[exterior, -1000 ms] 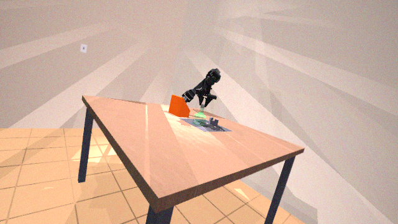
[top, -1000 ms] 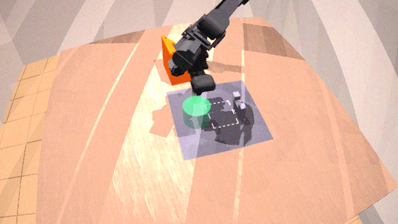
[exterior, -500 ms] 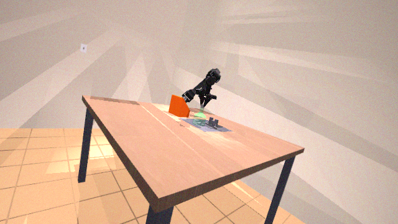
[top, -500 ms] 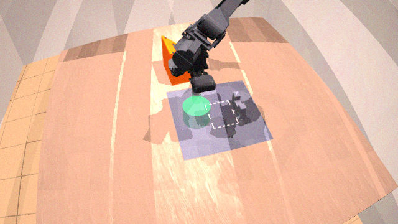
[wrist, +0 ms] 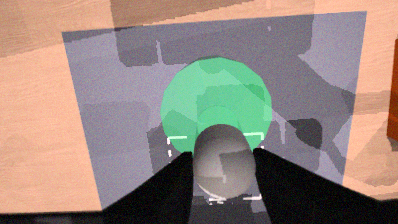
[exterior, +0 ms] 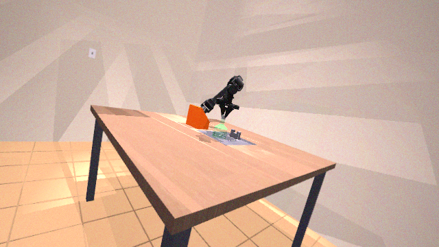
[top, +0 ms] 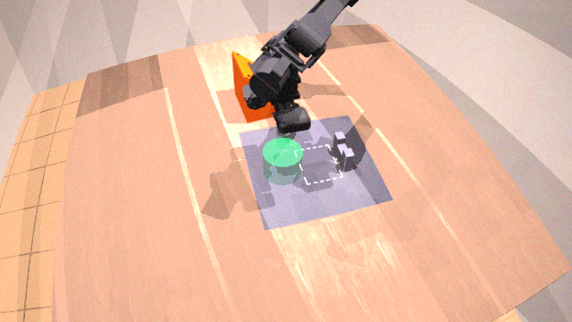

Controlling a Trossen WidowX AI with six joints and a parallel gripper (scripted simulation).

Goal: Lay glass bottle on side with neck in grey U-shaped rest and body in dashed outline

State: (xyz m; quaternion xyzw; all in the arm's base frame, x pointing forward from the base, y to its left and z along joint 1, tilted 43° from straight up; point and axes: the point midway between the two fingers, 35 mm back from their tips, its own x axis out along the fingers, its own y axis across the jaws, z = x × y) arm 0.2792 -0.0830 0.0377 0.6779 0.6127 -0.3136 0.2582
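Observation:
The glass bottle is upright, with a wide see-through green body and a narrow pale neck with a grey top. It stands on the blue-grey mat, as far as I can see. My gripper points down from above and is shut on the bottle's neck, one finger on each side. The dashed outline is on the mat beside the bottle. The grey U-shaped rest stands at the outline's far side from the bottle; it is hidden in the wrist view.
The mat lies on the wooden table. An orange block with a sloping edge stands just off the mat, behind the bottle in the top view and close to the arm.

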